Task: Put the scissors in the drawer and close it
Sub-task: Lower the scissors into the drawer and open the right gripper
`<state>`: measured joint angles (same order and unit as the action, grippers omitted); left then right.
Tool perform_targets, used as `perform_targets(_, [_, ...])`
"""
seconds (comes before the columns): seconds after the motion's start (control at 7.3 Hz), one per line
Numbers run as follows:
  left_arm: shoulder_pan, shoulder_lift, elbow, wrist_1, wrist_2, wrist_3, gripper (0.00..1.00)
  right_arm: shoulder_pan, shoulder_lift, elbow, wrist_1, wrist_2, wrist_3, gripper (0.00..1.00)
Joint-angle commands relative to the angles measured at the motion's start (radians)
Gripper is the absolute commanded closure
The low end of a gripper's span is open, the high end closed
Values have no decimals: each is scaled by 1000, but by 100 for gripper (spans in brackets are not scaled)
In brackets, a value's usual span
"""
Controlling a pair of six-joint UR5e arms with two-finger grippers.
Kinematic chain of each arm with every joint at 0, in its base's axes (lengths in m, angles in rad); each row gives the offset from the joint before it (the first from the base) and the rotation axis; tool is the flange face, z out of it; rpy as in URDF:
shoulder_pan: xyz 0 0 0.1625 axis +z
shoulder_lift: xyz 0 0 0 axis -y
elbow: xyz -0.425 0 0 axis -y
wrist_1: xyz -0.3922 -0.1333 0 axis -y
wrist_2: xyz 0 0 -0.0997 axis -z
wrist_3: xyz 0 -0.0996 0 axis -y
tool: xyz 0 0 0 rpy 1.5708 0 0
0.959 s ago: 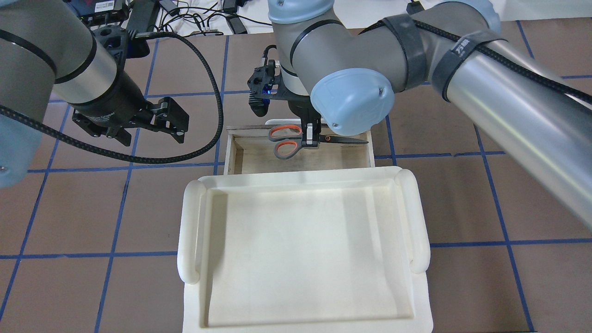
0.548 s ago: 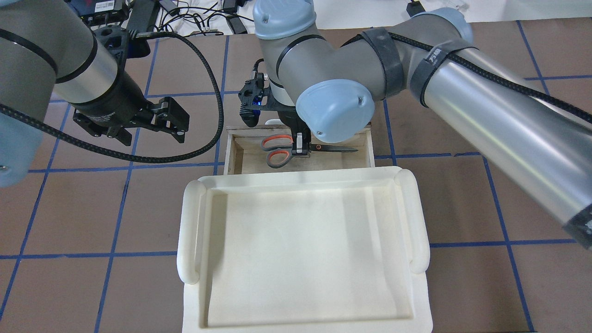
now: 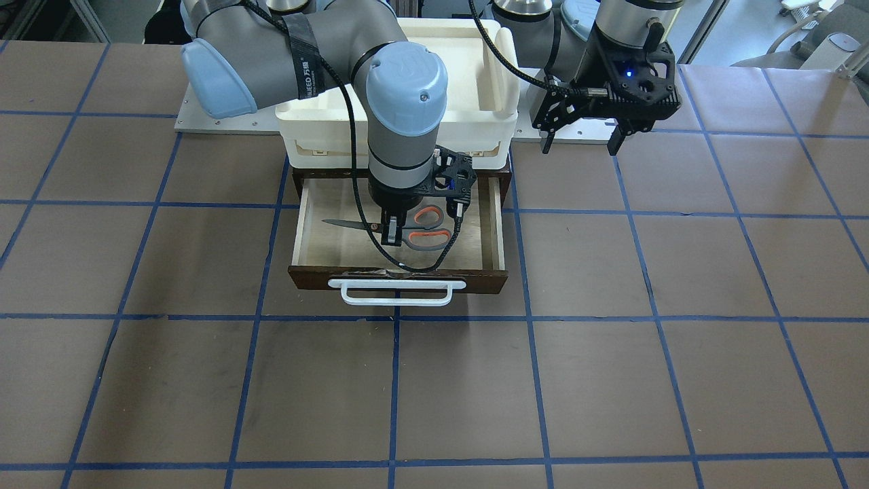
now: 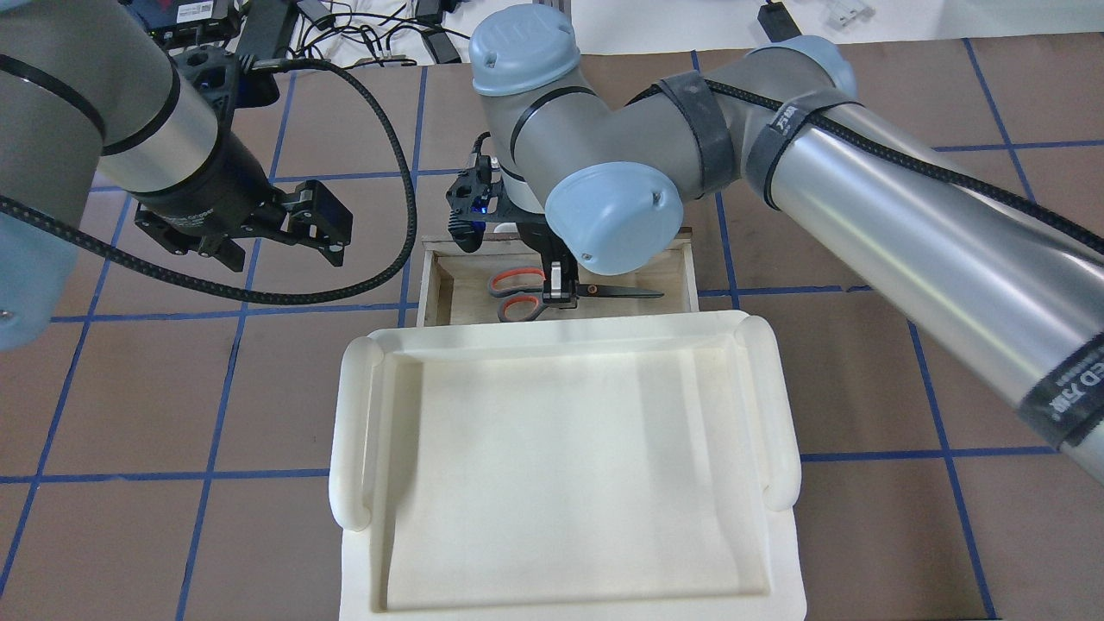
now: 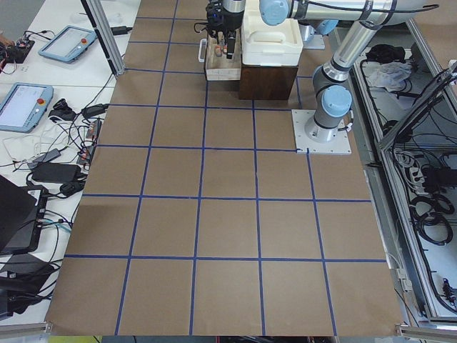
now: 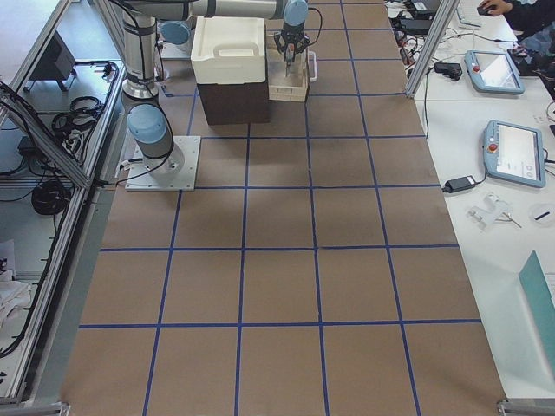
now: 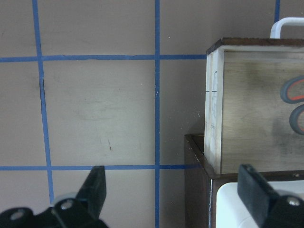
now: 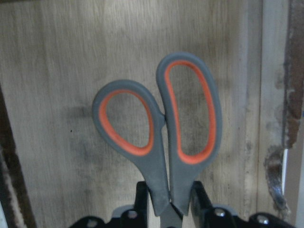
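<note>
The scissors (image 8: 160, 156) have 2 grey handles with orange-red inner loops, 1 rounder and 1 longer, and closed silver blades. The right gripper (image 4: 559, 287) pinches them just below the loops, low inside the open drawer (image 3: 489, 278), over its pale plywood floor. The left gripper (image 7: 172, 178) hangs beside the drawer, fingers spread and empty.

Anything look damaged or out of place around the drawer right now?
Only the drawer front edge above its white handle: it looks chipped and ragged. The right gripper holds the scissors inside the drawer; nothing askew.
</note>
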<state>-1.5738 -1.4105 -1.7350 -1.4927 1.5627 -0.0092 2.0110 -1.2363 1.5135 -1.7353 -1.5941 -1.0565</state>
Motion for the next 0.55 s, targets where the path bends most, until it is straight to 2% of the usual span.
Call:
perform_targets(0.0, [0,1,0,0,0,0,0,0,15,1,-1,0,19,100])
perform_targets(0.14, [0,1,0,0,0,0,0,0,14,1,-3,0,45,100])
perform_targets(0.27, [0,1,-1,0,0,0,0,6,11,1,-15,0,47,62])
perform_targets(0.41, [0,1,0,0,0,0,0,8,8,-1,-17,0,50,46])
